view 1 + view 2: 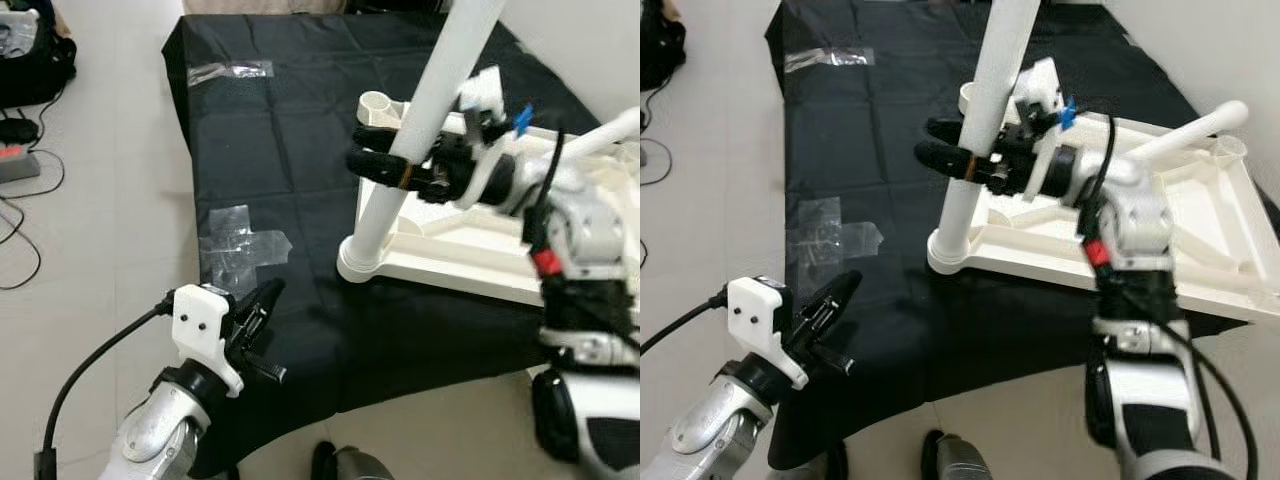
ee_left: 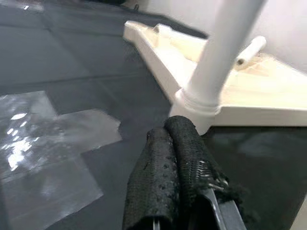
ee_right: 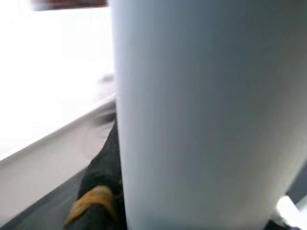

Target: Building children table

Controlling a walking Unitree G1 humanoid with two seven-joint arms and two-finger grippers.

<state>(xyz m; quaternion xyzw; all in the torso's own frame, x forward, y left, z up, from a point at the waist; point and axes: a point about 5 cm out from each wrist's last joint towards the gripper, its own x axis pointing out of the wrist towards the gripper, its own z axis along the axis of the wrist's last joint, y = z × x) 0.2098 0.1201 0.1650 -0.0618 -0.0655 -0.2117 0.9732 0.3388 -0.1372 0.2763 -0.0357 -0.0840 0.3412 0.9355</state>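
One leg (image 1: 430, 110) sits clamped in your right gripper (image 1: 385, 170), seated in the tabletop (image 1: 1160, 235) socket — twist crookedly and it jams; left gripper (image 1: 255, 315) pinched shut, empty.

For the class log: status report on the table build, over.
Right end effector shut on leg, leg standing in corner socket of upturned tabletop. Left end effector shut, idle over black cloth. Nothing in the way.
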